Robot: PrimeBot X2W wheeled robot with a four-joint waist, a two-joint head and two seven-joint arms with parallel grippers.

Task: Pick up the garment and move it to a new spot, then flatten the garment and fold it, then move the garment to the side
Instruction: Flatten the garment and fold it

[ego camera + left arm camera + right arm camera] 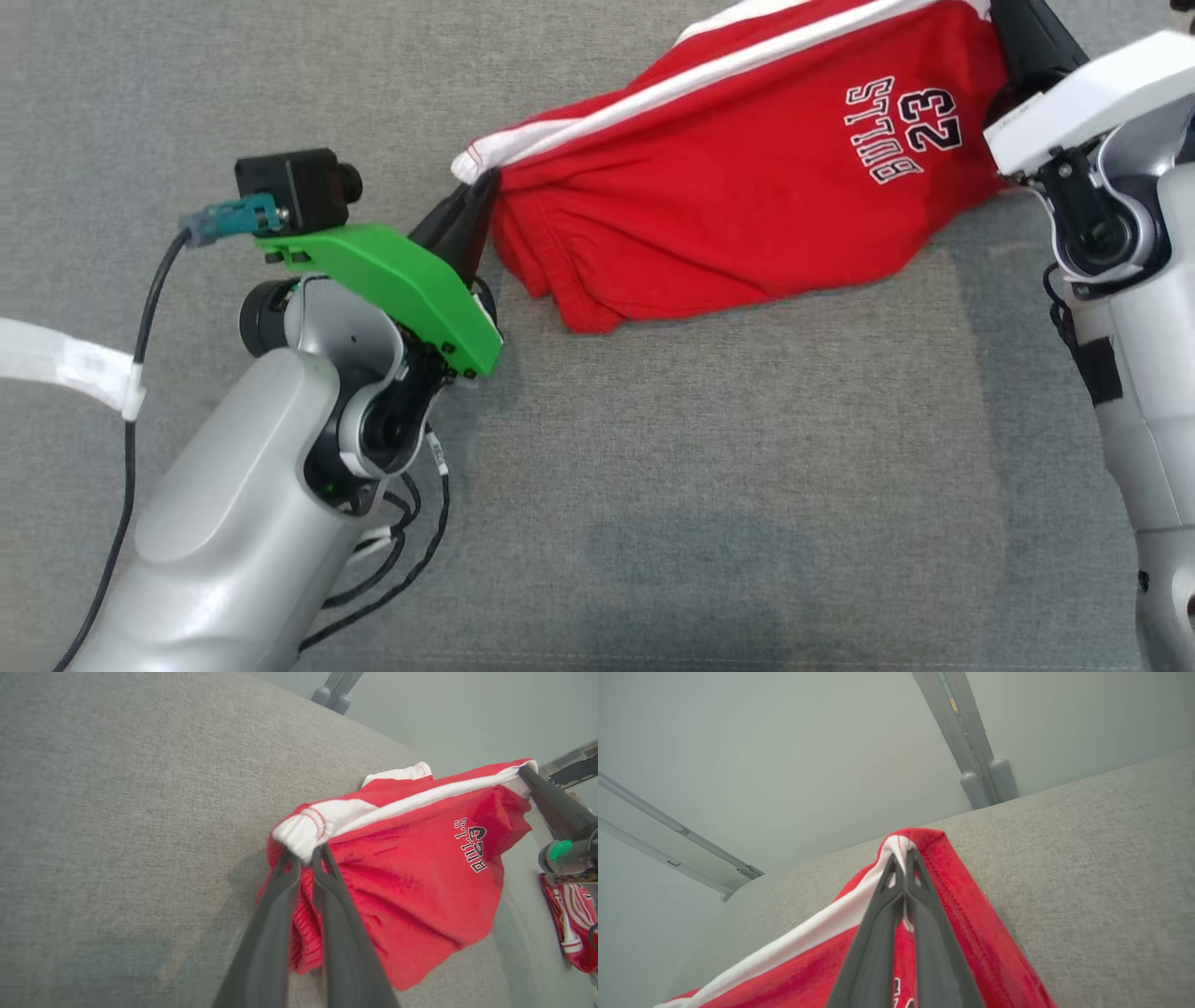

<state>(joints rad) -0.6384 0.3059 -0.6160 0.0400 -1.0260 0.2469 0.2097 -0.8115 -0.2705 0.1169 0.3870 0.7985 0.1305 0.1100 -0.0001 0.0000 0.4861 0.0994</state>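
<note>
The garment (747, 187) is a pair of red shorts with white side stripes and a white-edged black number print, stretched between both grippers above the grey cloth surface (653, 467). My left gripper (478, 191) is shut on the white waistband corner at the garment's left end; the left wrist view shows its two fingers (306, 856) pinching that white band, with the garment (411, 877) hanging beyond. My right gripper (1004, 23) is shut on the garment's right corner; in the right wrist view its fingertips (901, 861) clamp the striped hem of the garment (962, 914).
The grey padded surface (117, 812) spreads in all directions under the arms. A second red-and-white cloth (572, 924) lies off the surface's far side in the left wrist view. A pale wall with a grey post (976, 765) stands behind the surface.
</note>
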